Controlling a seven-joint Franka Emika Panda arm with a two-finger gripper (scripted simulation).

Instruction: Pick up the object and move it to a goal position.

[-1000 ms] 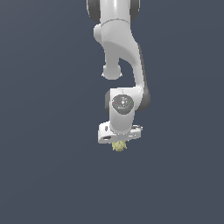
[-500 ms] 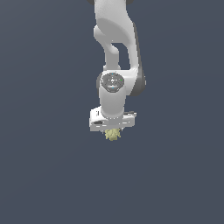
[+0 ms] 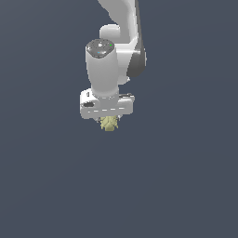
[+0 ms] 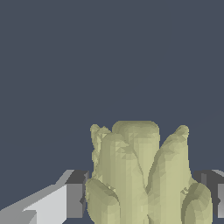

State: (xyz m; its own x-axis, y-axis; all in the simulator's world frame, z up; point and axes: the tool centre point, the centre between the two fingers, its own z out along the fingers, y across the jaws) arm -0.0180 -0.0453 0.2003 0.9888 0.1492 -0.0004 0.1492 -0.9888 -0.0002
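My claw (image 3: 109,122) clamps the pale olive-yellow lumpy object (image 3: 109,123) at the centre of the exterior view — a nub under my white hand. The wrist view alone shows its lobes (image 4: 140,175) pressed between my grey fingers (image 4: 75,199).

Arm (image 3: 116,56) vertical, claw (image 3: 109,122) pointing down, clamped on load.

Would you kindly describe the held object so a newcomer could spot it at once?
Follow the white robot arm down to its white gripper. Clamped beneath is a small, pale olive-yellow, lumpy object, the only coloured thing against the plain dark grey background.
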